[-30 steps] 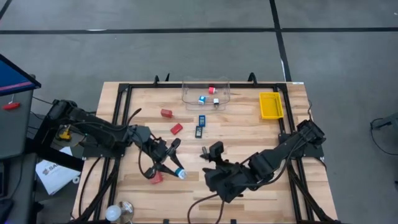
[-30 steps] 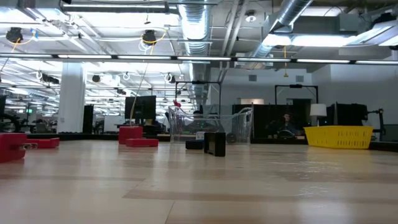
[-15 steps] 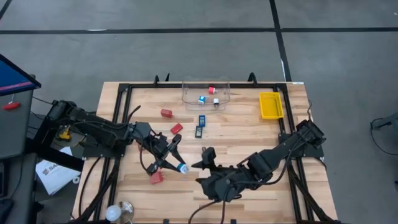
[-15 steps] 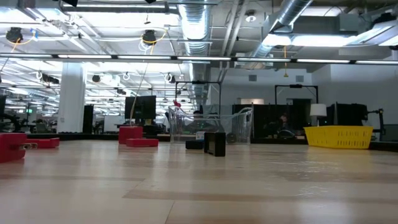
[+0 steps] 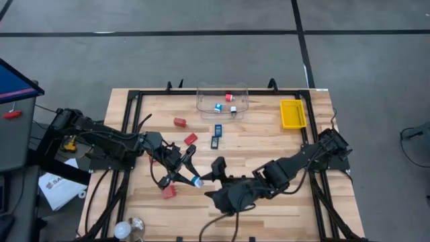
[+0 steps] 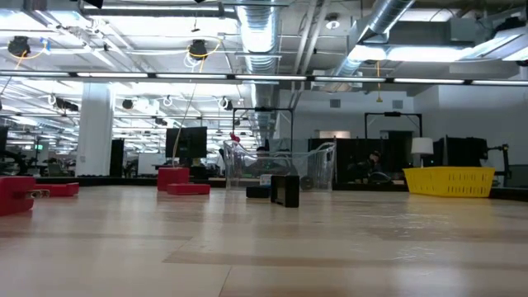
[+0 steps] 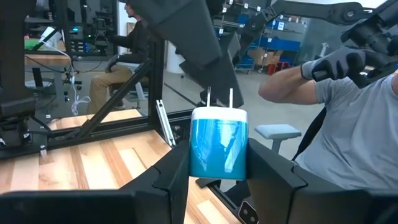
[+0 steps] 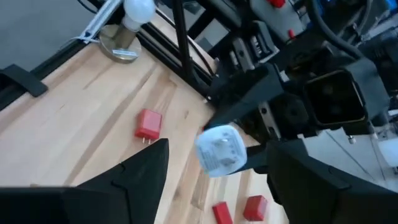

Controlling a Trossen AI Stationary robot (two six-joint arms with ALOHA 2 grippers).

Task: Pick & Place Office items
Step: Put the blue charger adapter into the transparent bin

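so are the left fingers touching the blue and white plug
Touching. In the left wrist view the left gripper fingers press both sides of the blue and white plug.

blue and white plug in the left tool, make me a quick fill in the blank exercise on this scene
1. The left tool is shut on a blue and white plug whose two prongs point ____.
2. The right tool faces that plug with its fingers ____.
3. The clear tub holds ____ small pieces.
4. The tray at the table's right edge is ____.

Missing words: up; open; three; yellow
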